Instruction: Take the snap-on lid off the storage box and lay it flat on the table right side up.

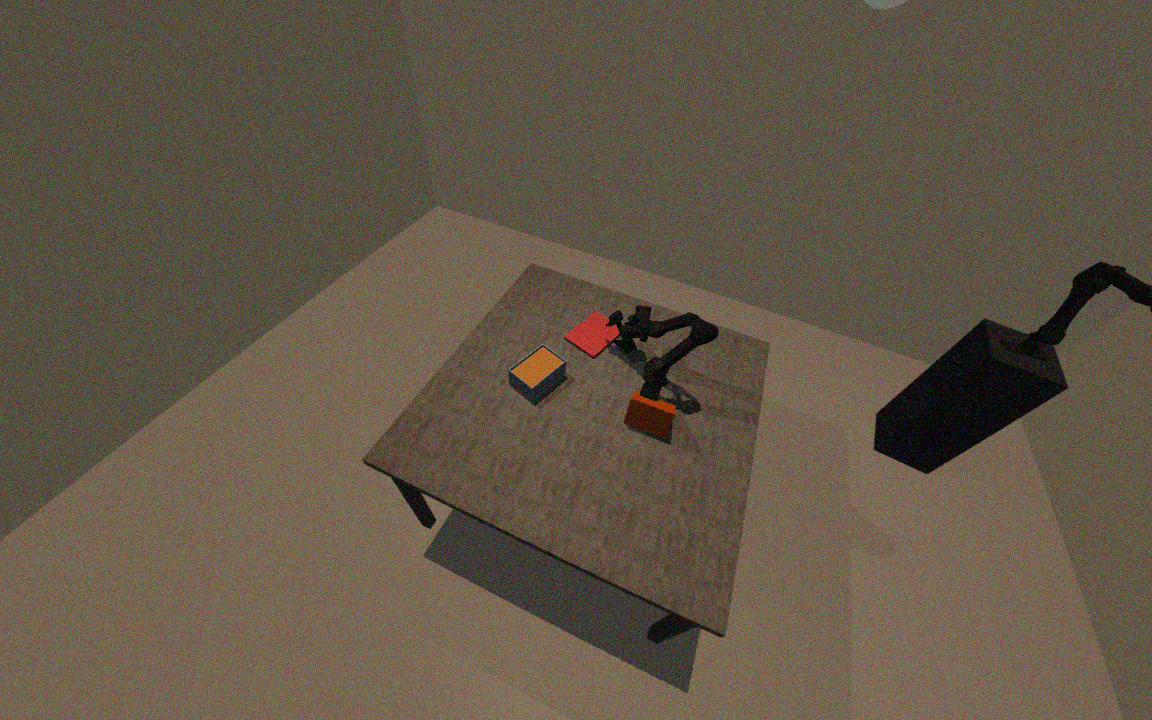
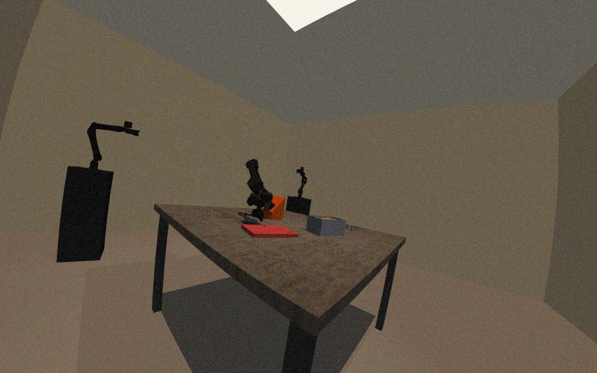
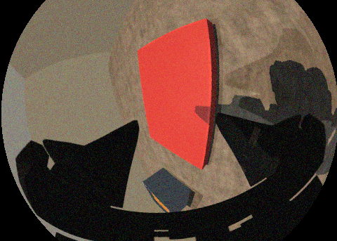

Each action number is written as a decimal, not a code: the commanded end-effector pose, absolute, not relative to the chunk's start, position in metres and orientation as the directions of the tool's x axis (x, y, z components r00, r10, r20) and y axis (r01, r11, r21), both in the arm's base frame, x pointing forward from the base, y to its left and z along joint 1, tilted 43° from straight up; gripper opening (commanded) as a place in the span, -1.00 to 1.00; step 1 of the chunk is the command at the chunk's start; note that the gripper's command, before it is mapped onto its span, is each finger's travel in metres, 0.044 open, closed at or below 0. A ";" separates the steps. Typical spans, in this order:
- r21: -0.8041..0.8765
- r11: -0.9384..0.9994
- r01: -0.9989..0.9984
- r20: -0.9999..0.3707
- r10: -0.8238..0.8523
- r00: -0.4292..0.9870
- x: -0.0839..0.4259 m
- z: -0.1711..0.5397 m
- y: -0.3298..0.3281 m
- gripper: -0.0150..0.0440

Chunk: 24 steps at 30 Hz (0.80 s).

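Observation:
The red lid (image 1: pixel 592 334) (image 2: pixel 269 230) (image 3: pixel 177 76) lies flat on the table (image 1: pixel 490 465) (image 2: pixel 310 278), with a smooth, plain face up; its underside is hidden. The blue-grey storage box (image 1: pixel 536 386) (image 2: pixel 330 227) (image 3: pixel 168 188) stands upright and uncovered beside the lid, with an orange surface showing inside. My gripper (image 1: pixel 611 332) (image 3: pixel 178 120) is open and empty at the lid's edge on the arm's side. In the wrist view its fingers stand wide apart, one on each side of the lid's lower part, and neither plainly touches it.
An orange block (image 1: pixel 649 419) (image 2: pixel 279 211) stands on the table by my arm's base. A black pedestal (image 1: pixel 956 402) (image 2: pixel 85 213) with another arm stands off the table, and a second pedestal (image 2: pixel 298 205) with an arm shows behind in the exterior view.

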State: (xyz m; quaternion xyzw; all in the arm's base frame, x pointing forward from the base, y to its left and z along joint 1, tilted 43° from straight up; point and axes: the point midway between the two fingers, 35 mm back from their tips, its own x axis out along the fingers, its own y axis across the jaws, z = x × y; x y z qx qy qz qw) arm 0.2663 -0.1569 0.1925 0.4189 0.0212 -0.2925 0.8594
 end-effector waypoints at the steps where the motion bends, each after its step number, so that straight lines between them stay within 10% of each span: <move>1: 0.706 0.478 0.523 -0.288 -0.481 0.828 0.259 0.189 -0.156 1.00; 24: 0.704 0.479 0.525 -0.289 -0.482 0.827 0.214 0.178 -0.153 1.00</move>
